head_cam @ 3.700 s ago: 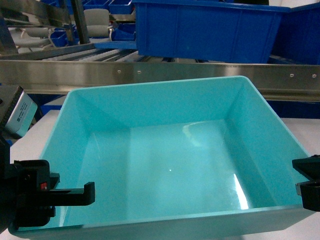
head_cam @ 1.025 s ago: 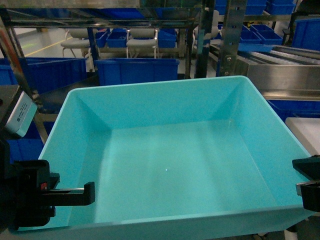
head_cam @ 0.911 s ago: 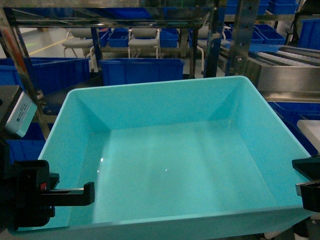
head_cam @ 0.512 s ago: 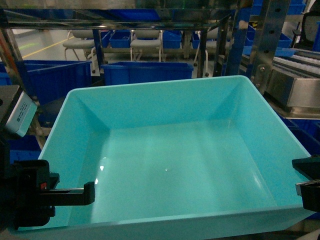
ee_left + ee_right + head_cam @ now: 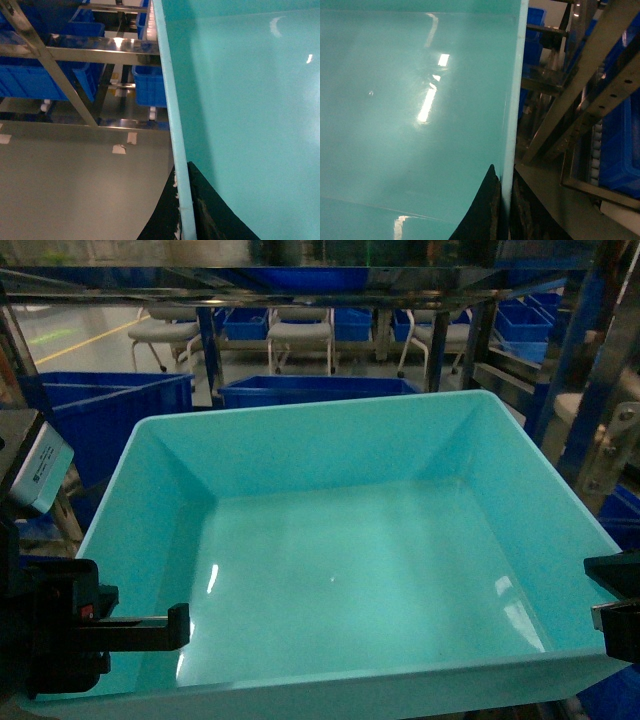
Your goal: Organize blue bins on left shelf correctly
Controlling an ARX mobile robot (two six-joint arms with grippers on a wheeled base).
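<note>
Across the background, steel shelving racks with shiny beams and posts (image 5: 300,285) are filling the head view, and the slanted post of the rack on the right (image 5: 600,430) is sitting just beside the far right corner of the load, so a turn of the base could be clipping that corner against the post. Filling the foreground, the light turquoise rectangular plastic bin with smooth glossy walls (image 5: 340,570) is being carried off any surface, empty, level, held between both arms by its side walls. Behind it, darker royal-blue ribbed crates (image 5: 110,415) are standing on lower tiers, with grey chairs (image 5: 300,335) further back. Down at the edges, the left gripper (image 5: 182,220) is pinching the bin's left wall, one black finger on each face of the rim, and the right gripper (image 5: 502,210) is clamping the right wall the same way. Both grips are thin-edge pinches on smooth tapered plastic, so the likely failure is the wall sliding out of one pinch if the arms are drifting apart or tilting unevenly; the bin would then be dropping or twisting.
</note>
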